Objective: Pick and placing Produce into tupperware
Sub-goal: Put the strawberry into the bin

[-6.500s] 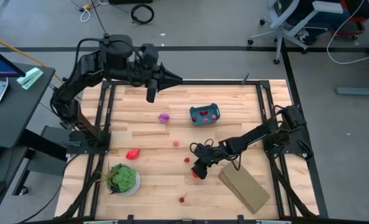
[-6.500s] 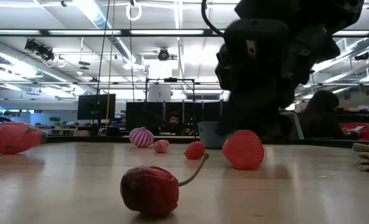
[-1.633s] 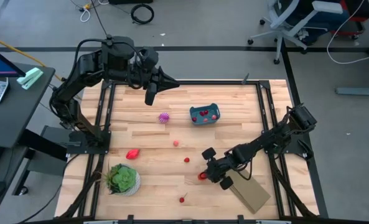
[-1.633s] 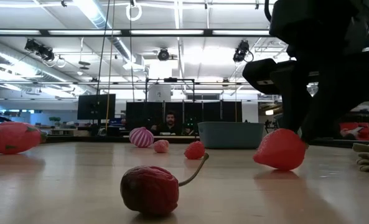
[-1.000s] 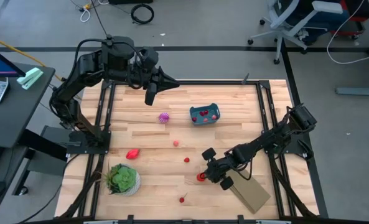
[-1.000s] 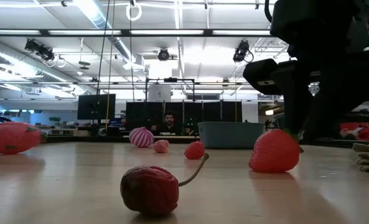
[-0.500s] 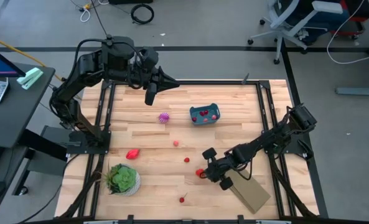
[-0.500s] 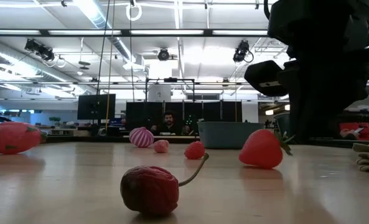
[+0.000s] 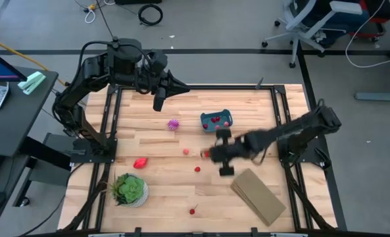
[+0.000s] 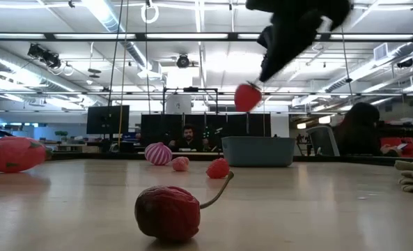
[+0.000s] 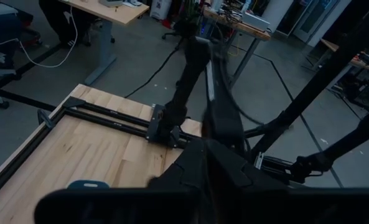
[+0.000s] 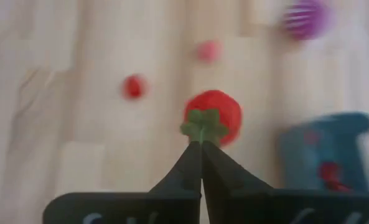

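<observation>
High view: the worktop [image 9: 155, 141] is a pale wooden surface inside a dark frame. The left arm waits above the far-left corner, its gripper [image 9: 180, 84] drawn together and empty. The right arm reaches in from the right edge toward the middle.

A flat tan block [image 9: 259, 196] lies near the front-right corner. A potted plant [image 9: 129, 189] stands near the front-left corner. The blue tub [image 9: 216, 121] sits toward the far edge, a little right of centre, with red pieces already inside.

The right gripper [image 9: 210, 153] is raised clear of the surface, just in front of the tub. Its fingers [image 12: 201, 163] are pinched together on the green leaf cap of a strawberry [image 12: 213, 116], which hangs below the tips. In the low view the strawberry [image 10: 247, 97] is airborne, level with a point above the tub's rim.

Loose pieces remaining: a spiky purple ball [image 9: 173, 124] beside the tub on its left, a red fruit [image 9: 140, 162] near the left edge, and a cherry [image 9: 192, 211] near the front edge.

Assessment: the strawberry looks light and smooth-skinned. A grip on the leaf cap alone is slender; the fruit may swing or slip. Holding across the body would be more secure.
</observation>
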### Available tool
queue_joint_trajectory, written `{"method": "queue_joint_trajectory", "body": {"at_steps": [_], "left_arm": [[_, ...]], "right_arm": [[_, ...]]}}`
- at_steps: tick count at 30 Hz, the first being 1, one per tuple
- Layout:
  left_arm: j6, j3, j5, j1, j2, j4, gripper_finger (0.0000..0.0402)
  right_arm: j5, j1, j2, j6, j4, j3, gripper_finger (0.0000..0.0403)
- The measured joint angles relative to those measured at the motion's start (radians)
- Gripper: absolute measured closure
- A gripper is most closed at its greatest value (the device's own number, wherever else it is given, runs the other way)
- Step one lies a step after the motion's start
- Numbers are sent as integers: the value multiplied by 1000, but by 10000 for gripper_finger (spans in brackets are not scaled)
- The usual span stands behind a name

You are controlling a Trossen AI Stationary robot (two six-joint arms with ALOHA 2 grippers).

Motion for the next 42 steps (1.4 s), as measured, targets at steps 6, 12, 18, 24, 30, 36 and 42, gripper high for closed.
{"method": "queue_joint_trajectory", "body": {"at_steps": [6,12,18,24,30,36,42], "left_arm": [[0,0,0,0,0,-1,389],[0,0,0,0,0,-3,381],[1,0,0,0,0,-5,383],[-1,0,0,0,0,-6,391],[-1,0,0,0,0,-5,384],[0,0,0,0,0,-5,378],[1,0,0,0,0,-5,388]], "right_arm": [[-63,-273,-52,-31,-90,68,399],[-166,-550,-34,-33,-120,35,398],[-138,-636,-28,-134,-110,34,398],[-199,-630,-13,-154,-144,34,385],[-205,-616,46,-151,-159,33,378],[-205,-617,86,-144,-153,33,385],[-205,-617,89,-143,-150,33,367]]}}
